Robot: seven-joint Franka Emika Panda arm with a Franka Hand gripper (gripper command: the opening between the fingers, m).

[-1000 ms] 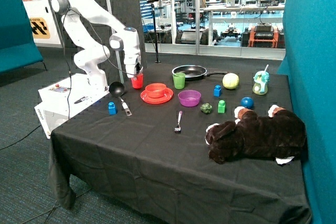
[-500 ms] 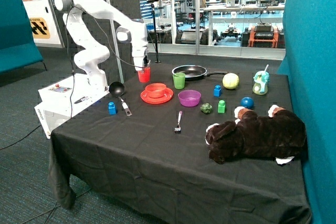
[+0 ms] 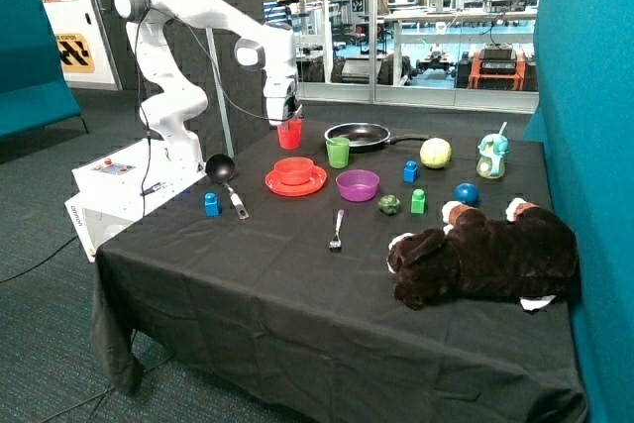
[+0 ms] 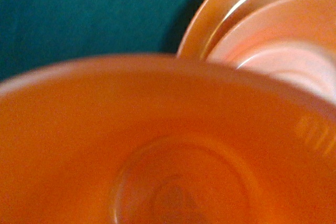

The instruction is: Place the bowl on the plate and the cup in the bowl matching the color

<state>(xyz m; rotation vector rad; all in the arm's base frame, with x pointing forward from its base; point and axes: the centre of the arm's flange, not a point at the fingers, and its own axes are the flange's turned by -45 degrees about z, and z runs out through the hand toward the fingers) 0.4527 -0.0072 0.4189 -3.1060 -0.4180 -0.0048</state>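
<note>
I take the plate (image 3: 295,182) as the landmark and go from left to right in the outside view. Well to the left of the plate, on the black worktop (image 3: 297,284), lie a blue block (image 3: 211,205) and a black ladle (image 3: 223,173). The plate stands on the worktop, and the bowl (image 3: 294,170) already sits on it, so this first part of the task looks done.

Above the plate, lifted well clear of the worktop, hangs the gripper (image 3: 287,120), and it is closed on the cup (image 3: 289,133), which it holds by the upper edge. The cup is in the air, above the bowl and a little behind it, not yet inside. In the wrist view the inside of the cup (image 4: 157,150) fills most of the picture, and the rim of the plate (image 4: 197,30) shows beyond it.

Just to the right of the plate stand a green cup (image 3: 338,152) and a purple bowl (image 3: 358,185), with a black pan (image 3: 359,135) behind them.

What is left, in my judgement: to bring the cup over the middle of the bowl, lower it and release it.
</note>
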